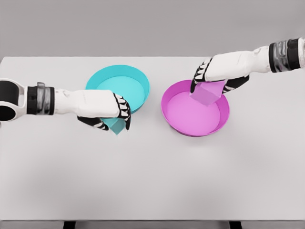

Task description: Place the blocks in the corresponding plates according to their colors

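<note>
A cyan plate [138, 78] sits at the table's middle left, and a magenta plate [177, 117] lies to its right. My left hand [114, 117] is shut on a cyan block [116, 125], held just in front of the cyan plate's near rim. My right hand [209, 78] is shut on a pink block [208, 93], tilted and hanging over the far right part of the magenta plate. The fingers hide the top of each block.
The white table [152, 181] stretches wide in front of both plates. Its front edge runs along the bottom of the view, and a grey wall lies beyond the far edge.
</note>
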You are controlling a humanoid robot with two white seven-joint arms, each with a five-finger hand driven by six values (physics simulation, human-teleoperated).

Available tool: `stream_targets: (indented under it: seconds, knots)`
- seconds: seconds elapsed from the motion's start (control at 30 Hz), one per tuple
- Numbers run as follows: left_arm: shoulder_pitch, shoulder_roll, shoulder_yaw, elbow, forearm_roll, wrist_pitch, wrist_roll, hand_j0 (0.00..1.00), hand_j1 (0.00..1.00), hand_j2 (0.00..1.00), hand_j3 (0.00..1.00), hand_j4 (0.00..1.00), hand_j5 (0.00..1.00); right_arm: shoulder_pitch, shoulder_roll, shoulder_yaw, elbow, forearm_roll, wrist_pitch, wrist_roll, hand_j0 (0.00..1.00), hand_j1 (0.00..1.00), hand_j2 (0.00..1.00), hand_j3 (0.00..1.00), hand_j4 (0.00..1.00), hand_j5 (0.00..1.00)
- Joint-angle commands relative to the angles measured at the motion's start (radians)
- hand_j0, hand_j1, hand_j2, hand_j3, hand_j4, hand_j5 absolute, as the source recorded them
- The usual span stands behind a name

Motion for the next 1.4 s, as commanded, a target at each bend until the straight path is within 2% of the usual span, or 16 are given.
stream_targets:
  seconds: [0.0,0.2,0.23,0.37,0.4,0.43,0.47,0.77,0.83,0.93,1.03,1.13,1.2,1.27,1.3,1.37]
  knots:
    - [0.0,0.0,0.025,0.013,0.003,0.005,0.001,0.57,0.57,0.57,0.57,0.57,0.57,0.0,0.024,0.032,0.008,0.031,0.003,-0.001,0.6,0.6,0.6,0.6,0.6,0.6]
    - [-0.003,-0.022,0.064,0.088,0.006,0.009,0.001,0.57,0.57,0.57,0.57,0.57,0.57,0.002,0.032,0.07,0.011,0.08,0.003,-0.001,0.6,0.6,0.6,0.6,0.6,0.6]
    - [-0.003,-0.031,0.064,0.099,0.005,0.011,0.001,0.57,0.57,0.57,0.57,0.57,0.57,0.002,0.053,0.07,0.027,0.103,0.003,-0.001,0.6,0.6,0.6,0.6,0.6,0.6]
    - [-0.005,-0.103,0.097,0.182,0.006,0.011,0.001,0.57,0.57,0.57,0.57,0.57,0.57,-0.008,0.087,0.093,0.047,0.106,0.003,-0.001,0.61,0.61,0.61,0.61,0.61,0.61]
    - [-0.005,-0.12,0.099,0.212,0.005,0.011,0.001,0.57,0.57,0.57,0.57,0.57,0.57,-0.009,0.087,0.093,0.045,0.104,0.003,-0.001,0.64,0.64,0.64,0.64,0.64,0.64]
    - [-0.009,-0.14,0.099,0.248,0.006,0.011,0.001,0.57,0.57,0.57,0.57,0.57,0.57,-0.009,0.087,0.093,0.045,0.103,0.003,-0.001,0.92,0.92,0.92,0.92,0.92,0.92]
    - [-0.012,-0.15,0.102,0.269,0.006,0.011,0.001,0.57,0.57,0.57,0.57,0.57,0.57,-0.011,0.087,0.093,0.041,0.098,0.003,-0.001,1.0,1.0,1.0,1.0,1.0,1.0]
    - [-0.015,-0.273,0.146,0.443,0.008,0.009,0.001,0.57,0.57,0.57,0.57,0.57,0.57,-0.017,0.086,0.081,0.036,0.094,0.003,-0.001,1.0,1.0,1.0,1.0,1.0,1.0]
    - [-0.026,-0.29,0.146,0.475,0.008,0.008,0.001,0.57,0.57,0.57,0.57,0.57,0.57,-0.028,0.07,0.058,0.037,0.06,0.003,-0.001,1.0,1.0,1.0,1.0,1.0,1.0]
    - [-0.034,-0.336,0.154,0.554,0.008,0.002,0.001,0.57,0.57,0.57,0.57,0.57,0.57,-0.031,0.047,-0.025,0.037,-0.012,0.003,-0.001,1.0,1.0,1.0,1.0,1.0,1.0]
    - [-0.057,-0.361,0.154,0.628,0.008,0.0,0.001,0.58,0.58,0.58,0.58,0.58,0.58,-0.031,-0.023,-0.075,0.037,-0.072,0.003,-0.001,1.0,1.0,1.0,1.0,1.0,1.0]
    - [-0.064,-0.367,0.154,0.633,0.006,0.008,0.001,0.58,0.58,0.58,0.58,0.58,0.58,-0.02,-0.123,-0.091,0.039,-0.074,0.003,-0.001,1.0,1.0,1.0,1.0,1.0,1.0]
    - [-0.067,-0.367,0.154,0.659,0.003,0.008,0.001,0.62,0.62,0.62,0.62,0.62,0.62,-0.009,-0.178,-0.091,0.048,-0.074,0.003,-0.001,1.0,1.0,1.0,1.0,1.0,1.0]
    - [-0.069,-0.367,0.156,0.66,0.003,0.005,0.001,0.77,0.77,0.77,0.77,0.77,0.77,0.005,-0.204,-0.091,0.053,-0.074,0.003,-0.001,1.0,1.0,1.0,1.0,1.0,1.0]
    - [-0.069,-0.365,0.165,0.66,0.005,0.0,0.001,0.88,0.88,0.88,0.88,0.88,0.88,0.049,-0.197,-0.089,0.053,-0.074,0.003,-0.001,1.0,1.0,1.0,1.0,1.0,1.0]
    - [-0.067,-0.365,0.173,0.659,0.003,-0.001,0.001,0.98,0.98,0.98,0.98,0.98,0.98,0.094,-0.197,-0.091,0.054,-0.074,0.003,-0.001,1.0,1.0,1.0,1.0,1.0,1.0]
